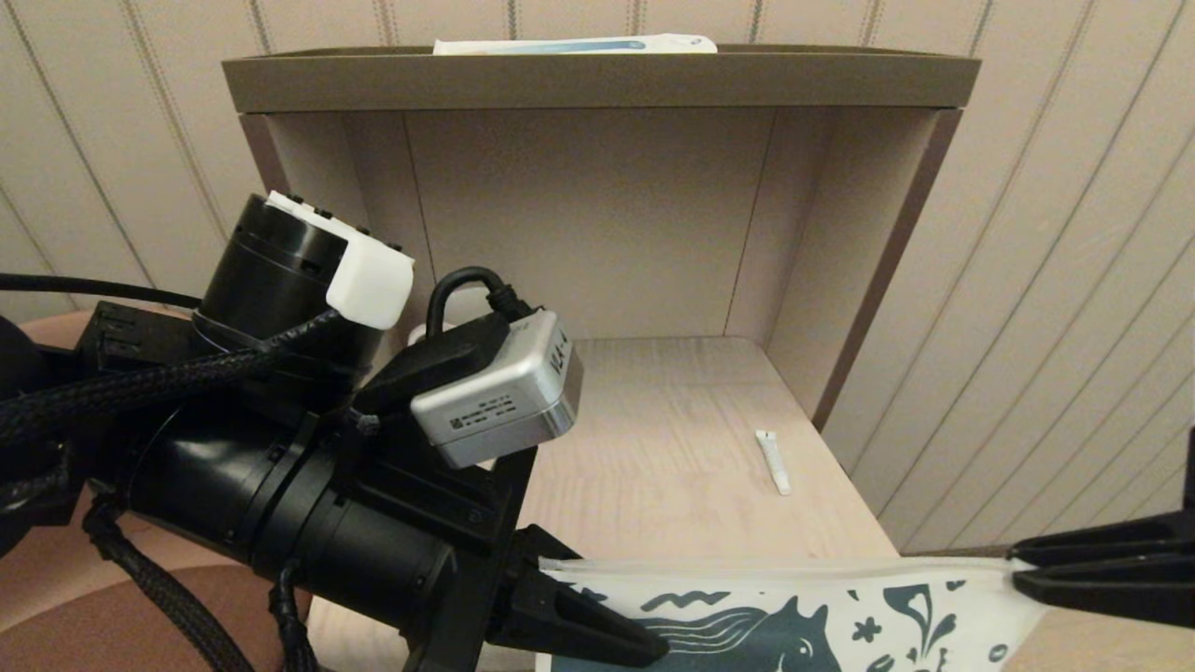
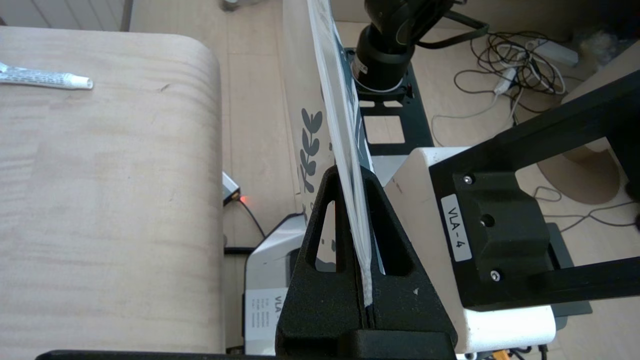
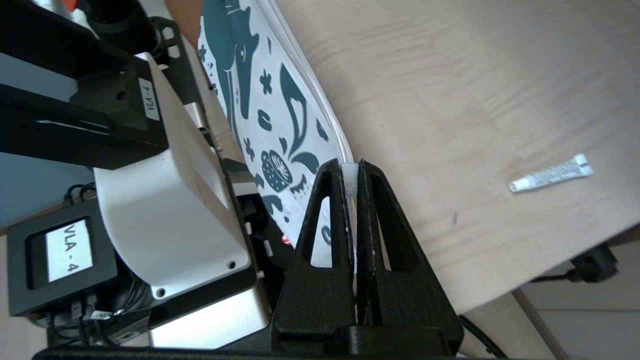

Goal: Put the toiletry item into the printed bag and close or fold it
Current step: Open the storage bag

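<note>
Left end effector (image 2: 362, 250): my fingers are clenched on one end of the printed bag (image 1: 794, 621), at its zip edge.
Right end effector (image 3: 354, 220): my fingers are clenched on the opposite end of the same zip edge.
Printed bag: suspended between my two end effectors, off the near edge of the tabletop (image 1: 653, 467), zip edge uppermost.
Toiletry tube (image 1: 773, 461): lying flat on the tabletop, apart from the bag, near the tabletop's right side.
Shelf top (image 1: 597, 79): carries a white and blue box (image 1: 574, 44).
</note>
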Robot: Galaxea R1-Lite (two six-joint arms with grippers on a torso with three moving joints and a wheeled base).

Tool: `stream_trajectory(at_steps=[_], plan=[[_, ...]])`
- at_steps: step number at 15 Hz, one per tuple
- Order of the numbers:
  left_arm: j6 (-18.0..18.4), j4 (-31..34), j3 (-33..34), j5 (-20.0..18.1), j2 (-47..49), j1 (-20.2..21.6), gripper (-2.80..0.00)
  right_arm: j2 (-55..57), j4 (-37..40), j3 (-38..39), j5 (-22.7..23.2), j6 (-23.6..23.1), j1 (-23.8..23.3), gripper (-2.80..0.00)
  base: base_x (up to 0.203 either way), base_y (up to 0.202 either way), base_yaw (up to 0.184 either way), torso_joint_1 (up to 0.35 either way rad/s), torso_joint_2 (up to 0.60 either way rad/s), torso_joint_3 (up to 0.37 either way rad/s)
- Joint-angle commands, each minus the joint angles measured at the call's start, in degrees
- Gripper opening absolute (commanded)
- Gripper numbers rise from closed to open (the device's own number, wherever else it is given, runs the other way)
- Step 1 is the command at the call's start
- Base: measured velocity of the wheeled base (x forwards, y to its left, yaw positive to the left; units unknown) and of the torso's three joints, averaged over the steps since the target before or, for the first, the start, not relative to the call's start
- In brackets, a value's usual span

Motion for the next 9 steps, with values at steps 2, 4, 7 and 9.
stream_trajectory(at_steps=[2,4,7,9], plan=[[0.1,0.1,0.0,-0.3,0.1,0.1,-2.8,-0.6,0.1,0.3,0.3,-0.2,-1.5,-2.8,0.0,0.0,0.0,0.0,0.0,0.0],[0.1,0.1,0.0,-0.3,0.1,0.1,-2.8,-1.0,0.1,0.5,0.3,-0.2,-2.3,-2.8,0.0,0.0,0.0,0.0,0.0,0.0],[0.1,0.0,0.0,-0.3,0.3,0.1,-2.8,-1.0,0.1,1.1,0.2,-0.2,-3.3,-2.8,0.0,0.0,0.0,0.0,0.0,0.0],[0.1,0.1,-0.3,-0.3,0.4,0.1,-2.8,-0.9,0.0,1.4,0.2,-0.4,-4.4,-2.8,0.0,0.0,0.0,0.0,0.0,0.0]])
